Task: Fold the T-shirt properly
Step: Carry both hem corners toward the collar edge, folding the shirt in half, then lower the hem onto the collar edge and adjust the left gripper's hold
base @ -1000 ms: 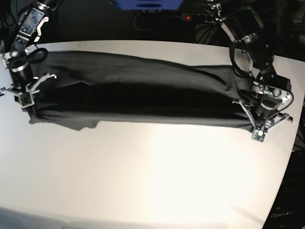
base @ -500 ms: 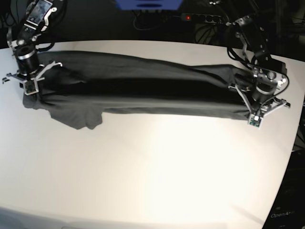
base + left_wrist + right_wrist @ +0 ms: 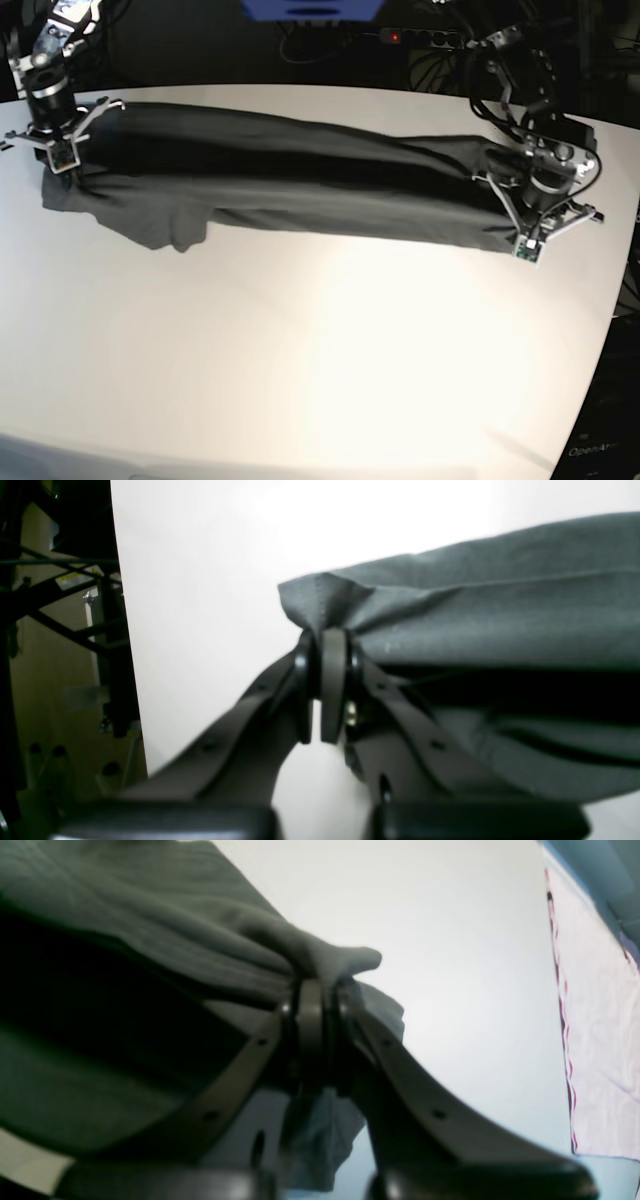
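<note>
**Stretching a limp shirt between two clamped corners**

Stretching across the far part of the white table (image 3: 320, 380), the T-shirt (image 3: 300, 185) hangs as a long dark band between both arms. The left gripper (image 3: 324, 645) has its jaws pressed together on a hemmed corner; the right gripper (image 3: 320, 985) is likewise clamped on a bunched edge. The cloth looks light, soft and sag-prone, so corners and seams seem the best holds. One sleeve droops. Layers beneath the fold stay in shadow, unreadable.
</note>
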